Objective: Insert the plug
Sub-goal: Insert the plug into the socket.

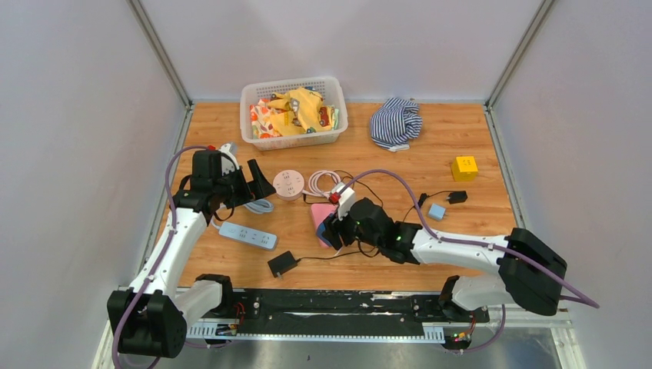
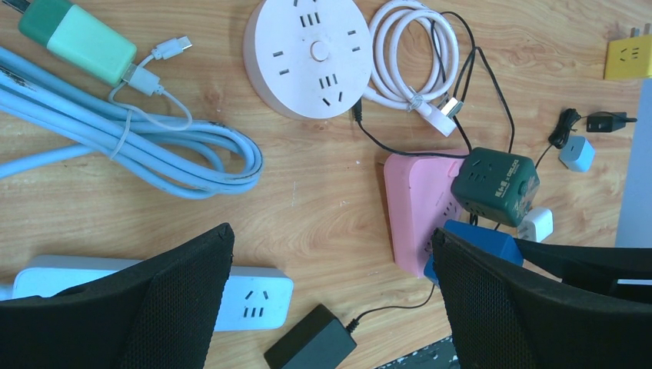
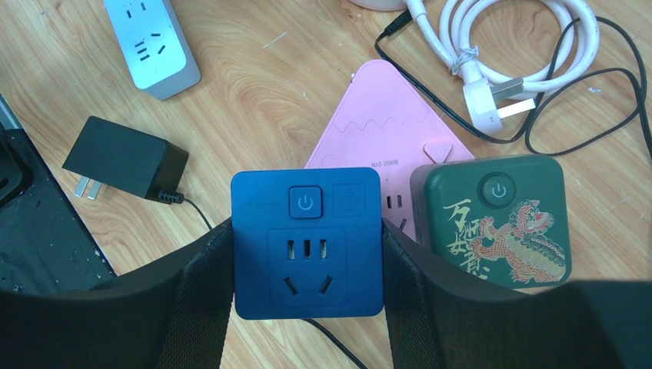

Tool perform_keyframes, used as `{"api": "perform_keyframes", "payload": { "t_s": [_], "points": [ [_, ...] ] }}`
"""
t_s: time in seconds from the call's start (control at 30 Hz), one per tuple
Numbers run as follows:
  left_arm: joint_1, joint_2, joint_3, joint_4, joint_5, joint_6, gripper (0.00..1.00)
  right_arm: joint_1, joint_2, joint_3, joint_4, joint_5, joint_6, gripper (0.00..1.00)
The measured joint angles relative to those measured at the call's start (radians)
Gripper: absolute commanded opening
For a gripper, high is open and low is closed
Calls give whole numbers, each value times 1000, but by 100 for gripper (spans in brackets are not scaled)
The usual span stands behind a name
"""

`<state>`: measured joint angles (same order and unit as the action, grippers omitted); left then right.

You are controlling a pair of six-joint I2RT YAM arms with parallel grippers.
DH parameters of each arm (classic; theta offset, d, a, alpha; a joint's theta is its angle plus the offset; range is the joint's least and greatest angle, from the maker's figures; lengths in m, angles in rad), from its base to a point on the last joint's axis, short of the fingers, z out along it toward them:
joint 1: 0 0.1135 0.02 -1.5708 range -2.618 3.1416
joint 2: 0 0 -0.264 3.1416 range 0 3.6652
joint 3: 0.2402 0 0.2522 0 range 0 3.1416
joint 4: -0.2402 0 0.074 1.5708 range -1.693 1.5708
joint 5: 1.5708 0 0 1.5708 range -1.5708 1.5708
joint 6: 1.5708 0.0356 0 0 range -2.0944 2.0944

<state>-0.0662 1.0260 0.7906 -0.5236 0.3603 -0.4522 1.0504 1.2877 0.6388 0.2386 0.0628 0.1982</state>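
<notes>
Mid wooden tabletop (image 3: 254, 77) | right end effector (image 3: 307, 300) gripping blue plastic cube socket (image 3: 306, 231) beside pink triangular power strip (image 3: 384, 146) | left end effector (image 2: 330, 254) gaping, empty

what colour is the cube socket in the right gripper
Dark blue. The cube socket shows best in the right wrist view.

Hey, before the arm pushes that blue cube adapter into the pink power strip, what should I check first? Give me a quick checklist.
1. Grip: right tool clamped on blue cube, a finger on each side: ok.
2. Position: blue cube above pink strip: ok.
3. Prongs lined up with slots: cannot tell, hidden beneath the cube.
4. Room beside green cube: cannot tell, they sit very close.
5. Other arm: left tool open, away from the pink strip: ok.
6. Strip braced: not ok, nothing holds it.
</notes>
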Motion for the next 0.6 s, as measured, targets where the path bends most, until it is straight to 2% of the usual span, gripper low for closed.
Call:
{"api": "perform_keyframes", "payload": {
  "t_s": [0.6],
  "points": [
    [0,0,0,0,2,0,100,0,-34,-61,69,17,-11,0]
  ]
}}
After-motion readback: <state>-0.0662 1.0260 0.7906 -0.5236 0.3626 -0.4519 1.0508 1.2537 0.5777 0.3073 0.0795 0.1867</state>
